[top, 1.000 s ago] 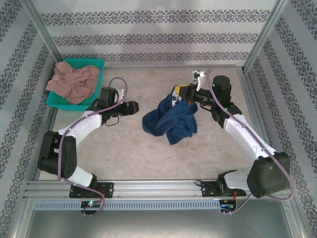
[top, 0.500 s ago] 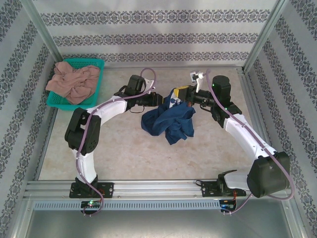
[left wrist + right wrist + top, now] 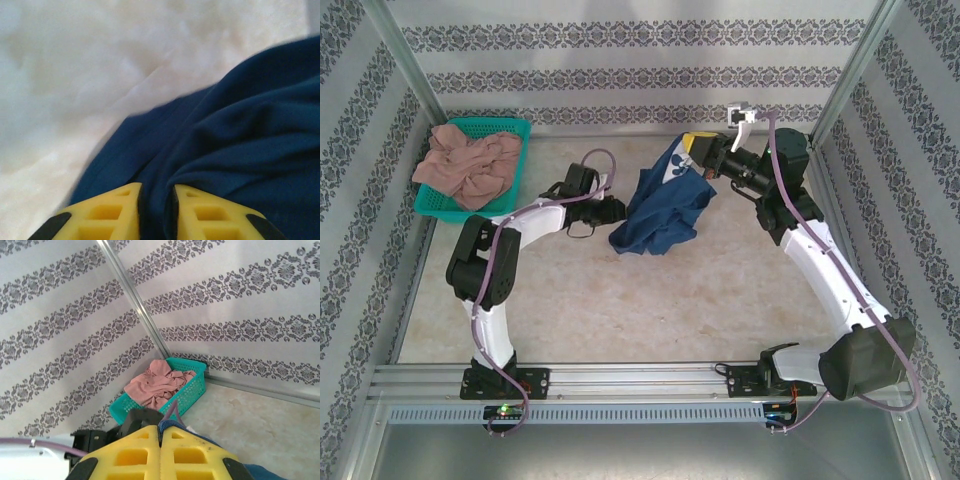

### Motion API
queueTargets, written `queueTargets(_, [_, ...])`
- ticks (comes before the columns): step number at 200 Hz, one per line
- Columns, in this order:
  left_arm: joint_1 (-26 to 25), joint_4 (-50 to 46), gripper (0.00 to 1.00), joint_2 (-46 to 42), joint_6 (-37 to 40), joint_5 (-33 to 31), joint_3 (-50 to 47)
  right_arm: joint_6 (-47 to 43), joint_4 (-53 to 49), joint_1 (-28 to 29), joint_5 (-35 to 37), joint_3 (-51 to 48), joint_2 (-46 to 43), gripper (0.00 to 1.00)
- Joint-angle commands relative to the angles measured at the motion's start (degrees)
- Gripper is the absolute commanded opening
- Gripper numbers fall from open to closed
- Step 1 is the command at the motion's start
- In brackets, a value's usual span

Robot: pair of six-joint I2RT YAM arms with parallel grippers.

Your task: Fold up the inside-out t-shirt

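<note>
right hand (image 3: pixel 690 151), clamped on t-shirt (image 3: pixel 665 215), moved rearward | left hand (image 3: pixel 618 212) open near its edge | teal basket (image 3: pixel 485 121) holds pinkish garment (image 3: pixel 470 162)

**Light and Picture Quality**

Top view: bright, even, diffuse light; faint soft shadows on the table (image 3: pixel 620 310); sharp from corner to corner. Left wrist view: table surface washed-out, hazy; t-shirt (image 3: pixel 240 135) edge smeared by motion blur. Right wrist view: crisp, evenly lit.

left tool (image 3: pixel 156 194): yellow, open near a fabric fold | navy t-shirt (image 3: pixel 240 140): rumpled, right side | table (image 3: pixel 75 75): pale, left
</note>
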Motion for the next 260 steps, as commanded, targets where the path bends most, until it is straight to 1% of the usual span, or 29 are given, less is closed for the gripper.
queueTargets(1, [0.27, -5.9, 0.29, -4.07, 5.22, -7.4, -3.96, 2.69, 6.1, -0.06, 1.33, -1.2, -0.42, 0.0])
queueTargets(20, [0.76, -6.87, 0.33, -7.47, 6.49, -11.52, -6.71, 1.79, 6.33, -0.79, -1.85, -1.44, 0.36, 0.0])
queueTargets(31, [0.97, -6.32, 0.41, -10.1, 6.22, -12.57, -8.0, 1.34, 5.75, -1.16, -4.31, -0.61, 1.23, 0.0])
queueTargets(43, [1.04, -3.83, 0.49, -13.68, 5.77, -12.36, -9.58, 1.07, 5.48, -1.39, -6.78, 0.08, 2.16, 0.0])
queueTargets(57, [0.97, 0.78, 0.58, -17.62, 5.04, -8.58, -10.98, 0.5, 5.24, -1.33, -9.84, 0.84, 3.1, 0.0])
queueTargets(68, [0.56, 5.16, 0.62, -19.54, 4.72, -3.13, -11.42, -0.09, 4.65, -1.17, -11.41, 1.37, 3.54, 0.0])
queueTargets(88, [-1.68, 9.57, 0.69, -20.84, 6.37, 4.03, -9.57, -1.01, 3.34, -0.75, -12.01, 2.32, 4.05, 0.0])
queueTargets(100, [-3.7, 8.72, 0.72, -20.32, 9.1, 5.73, -6.73, -1.07, 2.39, -0.38, -11.36, 3.29, 4.12, 0.0])
queueTargets(115, [-5.98, 7.17, 0.75, -18.71, 12.65, 5.75, -2.32, -0.85, 1.59, 0.55, -10.68, 4.71, 4.3, 0.0])
queueTargets(137, [-7.23, 6.82, 0.74, -15.31, 14.54, 6.29, 3.25, 0.26, 0.47, 1.62, -9.28, 6.97, 4.6, 0.0])
queueTargets(150, [-7.27, 7.93, 0.71, -13.5, 14.3, 6.11, 5.6, 1.54, -0.02, 1.64, -8.47, 7.79, 4.62, 0.0])
queueTargets(157, [-7.27, 8.61, 0.67, -12.61, 13.98, 5.95, 7.05, 1.9, -0.23, 1.64, -8.34, 8.02, 4.66, 0.0])
queueTargets(164, [-7.27, 8.53, 0.6, -11.81, 13.63, 5.6, 8.83, 2.14, -0.5, 1.75, -8.25, 8.11, 4.58, 0.0])
queueTargets(176, [-7.08, 6.73, 0.44, -10.87, 13.65, 4.27, 12.32, 2.5, -2.09, 1.39, -6.58, 8.32, 4.25, 0.0])
queueTargets(186, [-6.62, 4.58, 0.33, -11.15, 14.22, 3.51, 14.72, 2.45, -4.33, 0.68, -5.0, 8.83, 3.99, 0.0])
queueTargets(197, [-5.55, 3.86, 0.23, -12.63, 14.09, 3.5, 15.89, 2.21, -8.07, -0.62, -2.21, 9.78, 3.54, 0.0])
queueTargets(209, [-3.99, 5.7, 0.14, -15.45, 12.45, 4.59, 16.01, 0.03, -14.04, -1.08, 1.8, 11.43, 3.13, 0.0])
queueTargets(216, [-3.19, 7.49, 0.11, -17.4, 10.91, 4.95, 15.59, -1.86, -17.51, -0.79, 4.76, 12.59, 3.08, 0.0])
queueTargets(224, [-2.47, 10.13, 0.08, -19.54, 8.87, 5.0, 14.66, -3.4, -19.07, -0.26, 6.66, 13.32, 3.08, 0.0])
queueTargets(244, [-1.32, 15.98, 0.04, -23.83, 3.54, 5.48, 10.99, -3.39, -17.62, 0.82, 7.29, 13.68, 3.33, 0.0])
queueTargets(260, [-0.57, 16.48, 0.0, -26.65, 3.52, 4.1, 8.65, -4.62, -17.72, 2.23, 8.43, 14.8, 3.48, 0.0])
